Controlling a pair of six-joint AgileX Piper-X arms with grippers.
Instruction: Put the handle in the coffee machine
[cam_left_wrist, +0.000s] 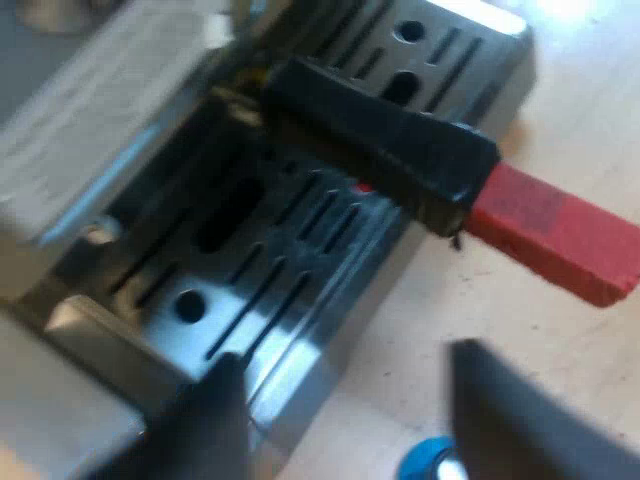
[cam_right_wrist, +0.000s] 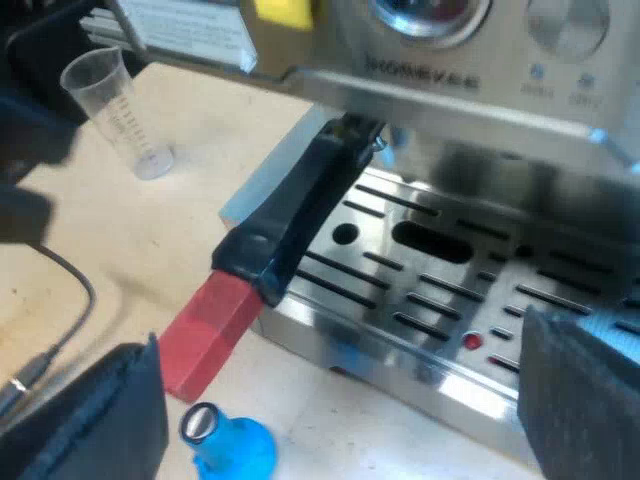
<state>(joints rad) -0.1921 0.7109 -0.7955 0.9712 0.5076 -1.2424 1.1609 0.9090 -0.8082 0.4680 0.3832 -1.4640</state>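
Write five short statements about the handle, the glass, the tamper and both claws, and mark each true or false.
1. The handle runs from under the espresso machine front out past the drip tray. True.
2. The measuring glass lies on its side. False: it stands upright on the table.
3. The tamper is black. False: it is blue, on the table near the handle's red end.
4. The right claw is shut on the handle. False: it is open and apart from the handle.
5. The left claw is open. True.
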